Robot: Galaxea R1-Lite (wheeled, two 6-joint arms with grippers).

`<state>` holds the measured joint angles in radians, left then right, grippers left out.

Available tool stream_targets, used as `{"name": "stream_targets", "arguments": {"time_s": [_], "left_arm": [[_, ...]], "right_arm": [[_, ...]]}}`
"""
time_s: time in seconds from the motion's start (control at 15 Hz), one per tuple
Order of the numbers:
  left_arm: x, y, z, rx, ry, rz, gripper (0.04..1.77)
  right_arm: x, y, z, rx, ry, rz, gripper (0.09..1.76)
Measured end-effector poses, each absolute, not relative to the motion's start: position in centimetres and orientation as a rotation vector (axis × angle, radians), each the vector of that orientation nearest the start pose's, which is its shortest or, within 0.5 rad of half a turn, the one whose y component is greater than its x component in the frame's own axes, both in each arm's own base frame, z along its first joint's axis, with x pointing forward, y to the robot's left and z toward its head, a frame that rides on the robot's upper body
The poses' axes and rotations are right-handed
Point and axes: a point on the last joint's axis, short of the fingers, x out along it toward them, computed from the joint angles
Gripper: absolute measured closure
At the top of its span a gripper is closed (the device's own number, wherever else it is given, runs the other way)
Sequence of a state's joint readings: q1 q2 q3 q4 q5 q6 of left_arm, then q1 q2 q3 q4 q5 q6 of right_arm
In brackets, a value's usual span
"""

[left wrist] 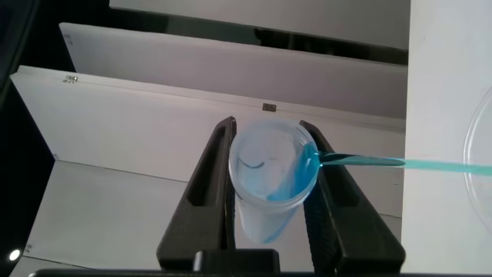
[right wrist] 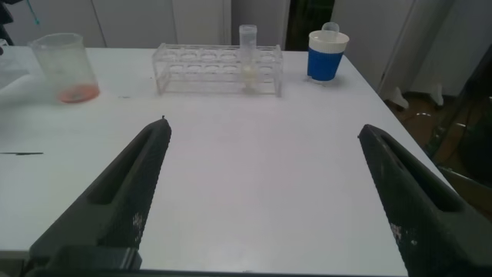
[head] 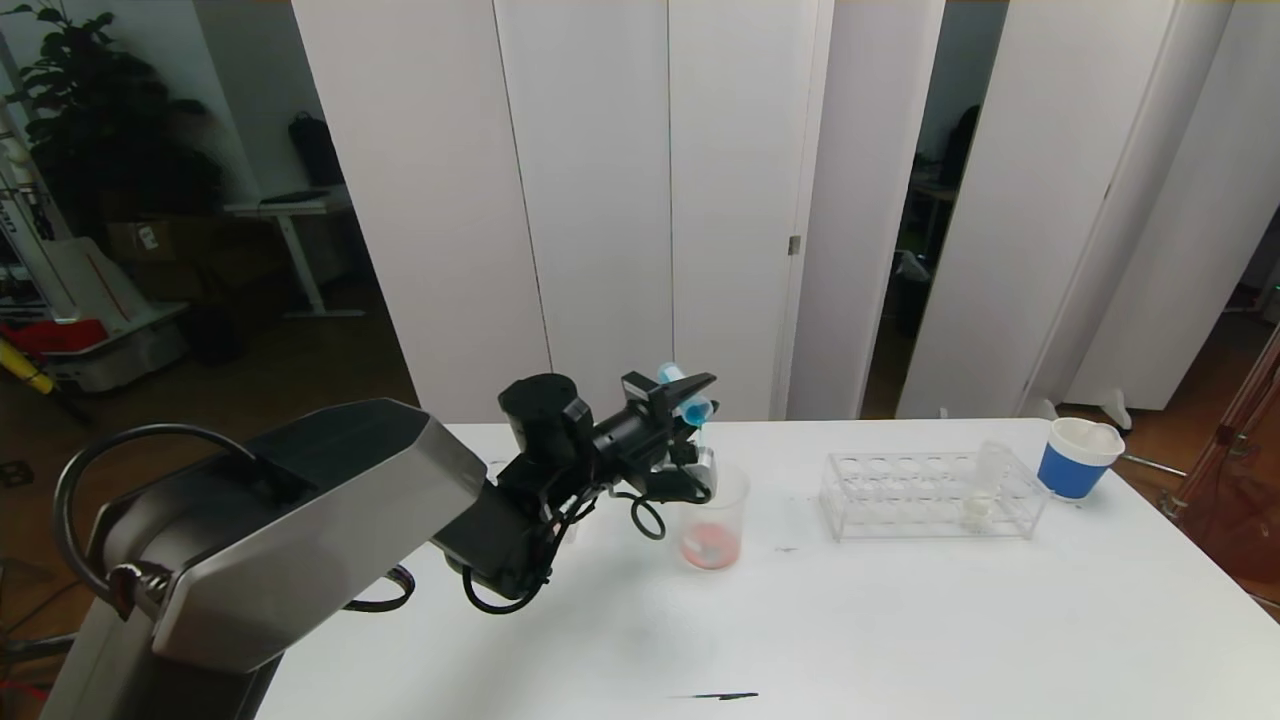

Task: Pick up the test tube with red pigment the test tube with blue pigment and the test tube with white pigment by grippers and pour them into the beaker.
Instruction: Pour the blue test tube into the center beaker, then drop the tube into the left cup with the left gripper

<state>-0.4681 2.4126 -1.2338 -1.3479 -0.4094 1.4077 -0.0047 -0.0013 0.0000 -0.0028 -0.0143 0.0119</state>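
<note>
Left gripper clamped on slim clear test tube with blue pigment, tipped mouth-down over small clear beaker with flared rim holding reddish liquid at its bottom; thin blue stream leaving tube mouth in left wrist view. Slim clear test tube with white pigment upright in clear plastic rack on white table, blue-banded white cup just beyond rack, possibly touching it. Right gripper spread wide and empty, low over table, well apart from rack.
</note>
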Motion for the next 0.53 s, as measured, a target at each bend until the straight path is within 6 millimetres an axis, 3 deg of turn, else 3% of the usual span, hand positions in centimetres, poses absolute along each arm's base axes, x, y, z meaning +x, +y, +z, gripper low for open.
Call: {"name": "stream_targets", "arguments": {"time_s": [0.53], "left_arm": [[40.57, -21.66, 8.5, 1.302, -0.765, -0.596, 1.23]], "right_arm": [[-2.29, -0.02, 7.57, 0.012, -0.004, -0.018, 0.1]]}}
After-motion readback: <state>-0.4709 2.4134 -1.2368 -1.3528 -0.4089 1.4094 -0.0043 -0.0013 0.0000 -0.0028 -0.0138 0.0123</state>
